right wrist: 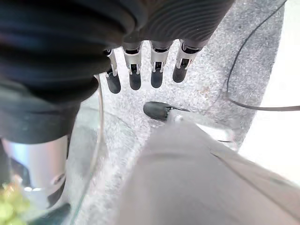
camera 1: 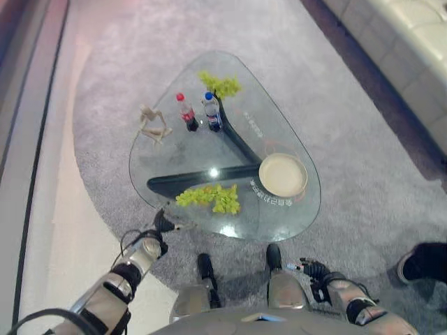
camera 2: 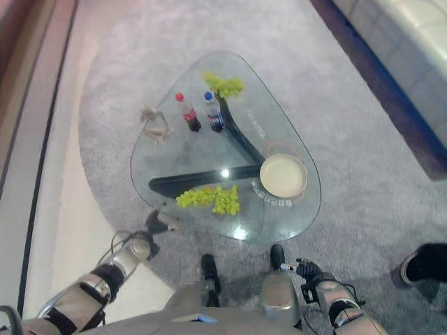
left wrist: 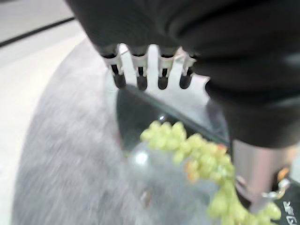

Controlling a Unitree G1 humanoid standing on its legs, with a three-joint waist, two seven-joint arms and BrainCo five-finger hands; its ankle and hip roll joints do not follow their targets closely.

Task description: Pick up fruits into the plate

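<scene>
Grapes (camera 1: 209, 197) are lying on the near edge of the glass counter (camera 1: 174, 153), just left of the empty plate (camera 1: 283, 174), as the left hand (camera 1: 162, 223) is hovering beside the rim with fingers (left wrist: 140, 79) straight, holding nothing.

Reaching down over the rim and closing gently low on the bunch is looking wisest, as loose grapes could be shed. A second green bunch (camera 1: 221, 85), two bottles (camera 1: 199, 112) and a wooden figure (camera 1: 154, 124) are standing well clear at the far side; the right hand (camera 2: 307, 269) is hanging open, low by the counter.
</scene>
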